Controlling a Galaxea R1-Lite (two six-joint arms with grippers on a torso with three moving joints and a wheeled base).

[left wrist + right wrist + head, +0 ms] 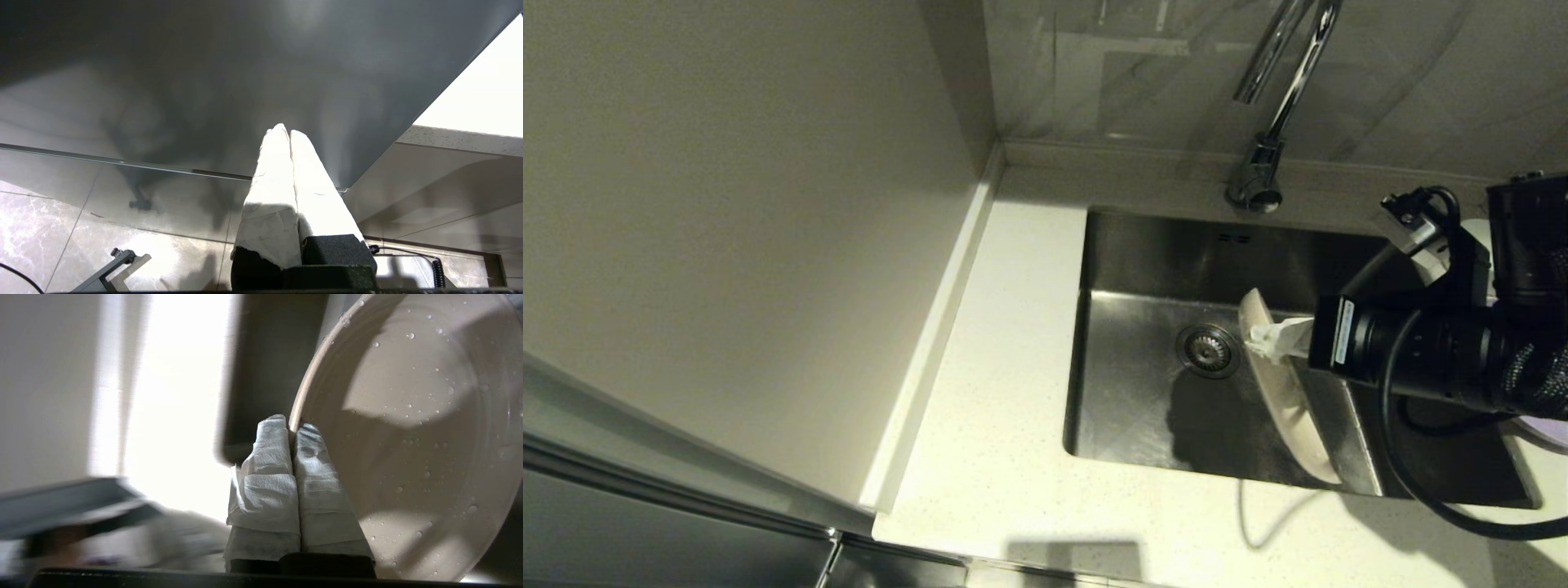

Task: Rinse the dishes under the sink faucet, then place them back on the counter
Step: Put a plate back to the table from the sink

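Your right gripper (1262,341) is pinching the rim of the cream plate (1286,408), its 2 cloth-wrapped fingers (269,473) pressed together on the edge. You hold the plate on edge, tilted, above the sink (1143,408), over the basin's right half and just beside the drain strainer (1207,349). Water drops dot the plate's inner face in the right wrist view. The faucet (1270,122) stands at the sink's back edge on the desk (1005,408), its spout above the basin; whether water runs, you cannot tell. A sliver of the lilac plate (1547,431) shows at the sink's right edge behind your arm. Your left gripper (289,134) hangs parked in front of the dark panel, fingers pressed together on nothing.
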